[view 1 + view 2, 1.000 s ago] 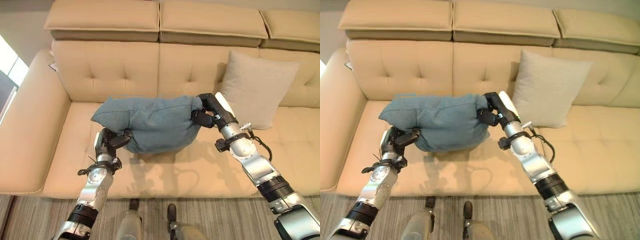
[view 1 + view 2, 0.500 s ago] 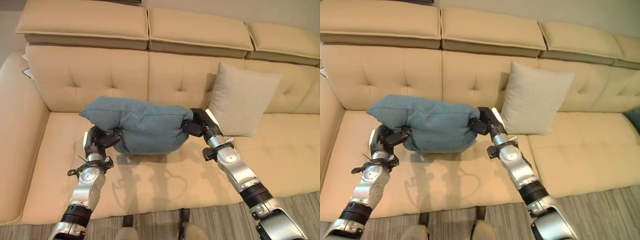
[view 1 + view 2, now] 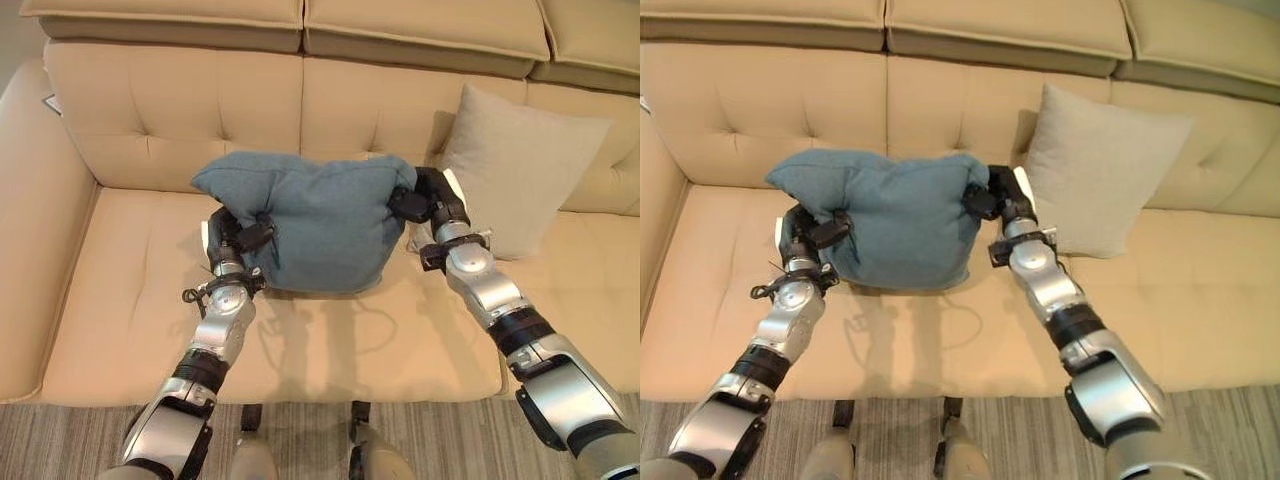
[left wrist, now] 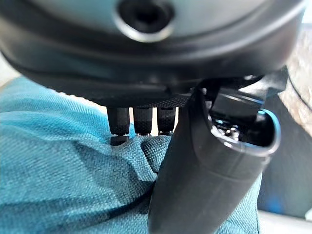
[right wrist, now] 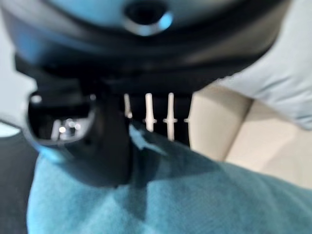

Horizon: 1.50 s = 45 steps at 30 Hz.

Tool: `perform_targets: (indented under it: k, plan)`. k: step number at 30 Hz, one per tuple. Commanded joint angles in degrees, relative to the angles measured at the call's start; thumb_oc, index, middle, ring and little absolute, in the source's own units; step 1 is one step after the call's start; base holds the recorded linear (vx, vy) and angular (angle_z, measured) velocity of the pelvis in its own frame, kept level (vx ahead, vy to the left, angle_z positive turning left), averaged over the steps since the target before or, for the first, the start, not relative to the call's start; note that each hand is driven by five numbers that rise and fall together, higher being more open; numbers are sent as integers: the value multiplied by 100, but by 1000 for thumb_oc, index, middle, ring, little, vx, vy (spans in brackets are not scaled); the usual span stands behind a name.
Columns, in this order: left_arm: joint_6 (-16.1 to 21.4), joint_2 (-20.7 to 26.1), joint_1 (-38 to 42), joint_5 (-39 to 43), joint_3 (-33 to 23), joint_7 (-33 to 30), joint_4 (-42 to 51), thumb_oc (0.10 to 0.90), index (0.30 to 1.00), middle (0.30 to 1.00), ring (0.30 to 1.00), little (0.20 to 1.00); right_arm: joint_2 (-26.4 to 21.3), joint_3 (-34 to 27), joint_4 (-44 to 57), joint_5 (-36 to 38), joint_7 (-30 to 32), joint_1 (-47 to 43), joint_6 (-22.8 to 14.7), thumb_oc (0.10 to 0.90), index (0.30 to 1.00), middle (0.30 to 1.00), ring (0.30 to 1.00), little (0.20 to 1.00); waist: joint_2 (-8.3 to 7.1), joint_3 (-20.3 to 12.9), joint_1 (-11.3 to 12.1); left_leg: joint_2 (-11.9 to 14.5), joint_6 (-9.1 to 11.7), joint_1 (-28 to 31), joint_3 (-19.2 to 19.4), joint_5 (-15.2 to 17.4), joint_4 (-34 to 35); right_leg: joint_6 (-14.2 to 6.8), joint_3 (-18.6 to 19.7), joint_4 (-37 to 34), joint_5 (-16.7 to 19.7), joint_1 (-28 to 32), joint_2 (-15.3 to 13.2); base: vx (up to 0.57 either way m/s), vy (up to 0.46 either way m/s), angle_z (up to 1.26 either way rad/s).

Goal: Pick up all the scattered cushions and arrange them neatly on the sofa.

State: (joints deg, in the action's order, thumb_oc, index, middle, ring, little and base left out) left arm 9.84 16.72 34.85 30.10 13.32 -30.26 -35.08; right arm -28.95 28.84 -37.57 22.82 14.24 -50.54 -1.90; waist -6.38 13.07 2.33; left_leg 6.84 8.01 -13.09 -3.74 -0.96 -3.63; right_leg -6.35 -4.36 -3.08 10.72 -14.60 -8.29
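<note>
I'm mid-placement: my left hand point(image 3: 237, 245) and right hand point(image 3: 425, 201) each pinch a side of the blue cushion point(image 3: 320, 220), held at frame centre just above the sofa point(image 3: 120, 300) seat. Next I judge it needs standing against the backrest, clear of the grey cushion point(image 3: 515, 170) leaning at upper right beside my right hand.

Two cushions, one blue cushion point(image 3: 320, 225) and one beige cushion point(image 3: 515, 170), on one sofa point(image 3: 120, 300).
</note>
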Motion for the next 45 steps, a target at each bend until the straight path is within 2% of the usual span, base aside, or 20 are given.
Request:
perform_targets:
  k: [1, 6, 12, 17, 21, 29, 34, 35, 36, 37, 38, 45]
  plan:
    - [940, 73, 1798, -722, 533, -423, -13, 400, 300, 300, 300, 300, 264, 196, -129, 49, 393, -1736, -852, 400, 300, 300, 300, 300, -131, 37, 139, -454, -302, -395, -79, 152, 18, -306, 308, 803, -741, -197, -192, -100, -25, 1]
    - [1002, 268, 2334, -751, 557, -725, -600, 400, 300, 300, 300, 300, 445, 373, -696, 265, 461, -2316, -1002, 400, 300, 300, 300, 300, -55, 142, 206, -428, -268, -514, -77, 59, 105, -349, 308, 779, -675, -358, -200, -22, -2, -1]
    - [1136, 280, 2763, -639, 716, -868, -1045, 400, 300, 300, 300, 300, 593, 501, -1317, 433, 608, -3151, -1173, 400, 300, 300, 300, 300, 17, 218, 352, -419, -193, -660, -81, -22, 207, -394, 204, 571, -613, -380, -196, -5, 4, 1]
    - [1107, 59, 3320, -768, 1065, -823, -1143, 400, 300, 300, 300, 300, 241, 626, -1406, 331, 771, -3555, -1214, 400, 300, 300, 300, 300, -21, 206, 352, -410, -131, -742, -136, -158, 364, -427, 69, 495, -569, -404, -184, 13, -21, 11]
    - [995, -94, 3856, -983, 1182, -975, -1295, 400, 300, 300, 300, 300, 21, 627, -1530, 393, 920, -3902, -1309, 400, 300, 300, 300, 300, -140, 166, 379, -362, -101, -751, -205, -106, 415, -464, -8, 429, -583, -371, -140, 43, -46, 22]
    - [838, -175, 4414, -1244, 1268, -1238, -1787, 400, 300, 300, 300, 300, 174, 404, -2078, 962, 970, -4102, -1502, 400, 300, 300, 300, 300, -150, 203, 444, -376, -81, -807, -231, -166, 483, -488, -10, 313, -495, -416, -123, 17, -9, 2]
    - [799, -102, 4586, -1351, 1362, -1266, -1945, 400, 300, 300, 300, 300, 223, 382, -2204, 1025, 962, -4080, -1554, 400, 300, 300, 300, 300, -167, 207, 421, -371, -62, -843, -209, -197, 530, -492, -6, 262, -472, -460, -111, 19, -3, 1]
    - [768, -85, 4635, -1375, 1408, -1228, -2028, 400, 300, 300, 300, 300, 219, 398, -2238, 994, 962, -4081, -1557, 554, 531, 531, 531, 531, -170, 211, 415, -369, -56, -842, -199, -196, 534, -494, -3, 253, -474, -464, -105, 45, -8, -2]
    - [663, 48, 4715, -1560, 1606, -1025, -2096, 668, 702, 702, 702, 702, 146, 382, -2284, 961, 941, -4039, -1560, 800, 900, 900, 900, 900, -161, 218, 398, -347, -38, -847, -187, -182, 557, -494, -19, 243, -513, -458, -96, 38, -10, -2]
    - [663, 48, 4723, -1560, 1610, -1023, -2097, 758, 836, 836, 836, 836, 141, 377, -2283, 960, 940, -4042, -1561, 800, 900, 900, 900, 900, -168, 223, 396, -358, -41, -870, -190, -220, 555, -496, -19, 239, -482, -477, -106, 36, -17, 1]
    - [624, 95, 4743, -1630, 1734, -856, -2087, 800, 900, 900, 900, 900, 54, 367, -2301, 943, 903, -4019, -1540, 800, 900, 900, 900, 900, -165, 236, 389, -360, -41, -893, -201, -231, 564, -495, -34, 236, -480, -487, -107, 0, 0, 0]
    - [330, 328, 4816, -2280, 1941, -752, -1906, 800, 900, 900, 900, 900, -113, 146, -2226, 999, 880, -3822, -1546, 800, 900, 900, 900, 900, -157, 283, 363, -360, -52, -897, -221, -219, 578, -496, -51, 231, -499, -492, -95, 4, -3, 0]
